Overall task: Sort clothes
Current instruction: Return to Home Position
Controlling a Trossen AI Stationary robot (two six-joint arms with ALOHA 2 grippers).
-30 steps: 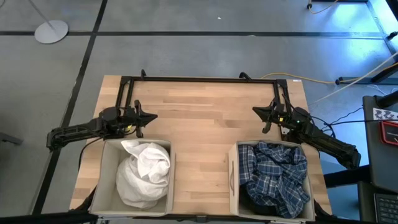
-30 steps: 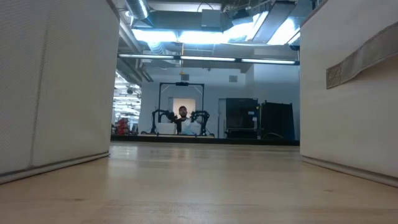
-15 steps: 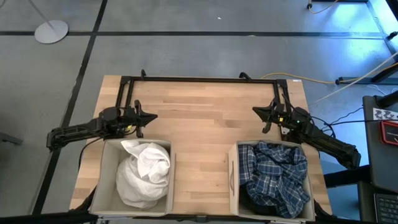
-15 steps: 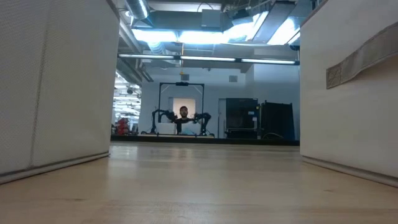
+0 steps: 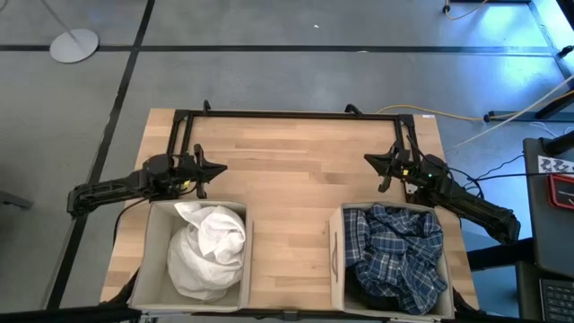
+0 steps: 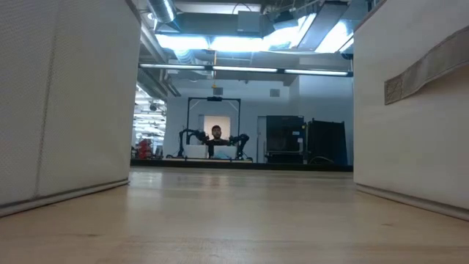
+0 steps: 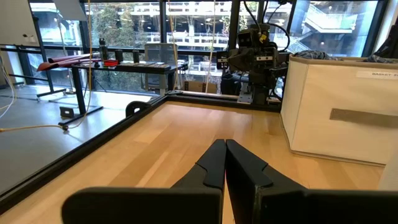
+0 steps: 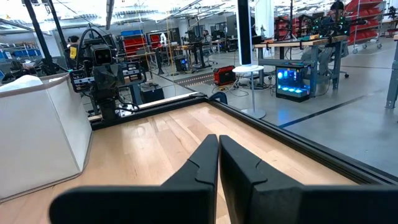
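A large white garment (image 5: 208, 251) lies bunched in the left beige fabric box (image 5: 152, 269) at the table's near edge. A blue-and-white plaid shirt (image 5: 399, 251) fills the right beige box (image 5: 338, 269), with a strip of dark cloth (image 5: 381, 300) showing under its near edge. My left gripper (image 5: 221, 167) is shut and points level toward the table's middle, just beyond the left box. My right gripper (image 5: 368, 160) is shut too, level, just beyond the right box. Neither touches any cloth.
Bare wooden tabletop (image 5: 287, 170) stretches between the two arms and between the boxes. A black frame rail (image 5: 287, 114) runs along the far edge. In the low view the two box walls (image 6: 66, 103) (image 6: 414, 110) flank the open wood; a person sits far off in the room.
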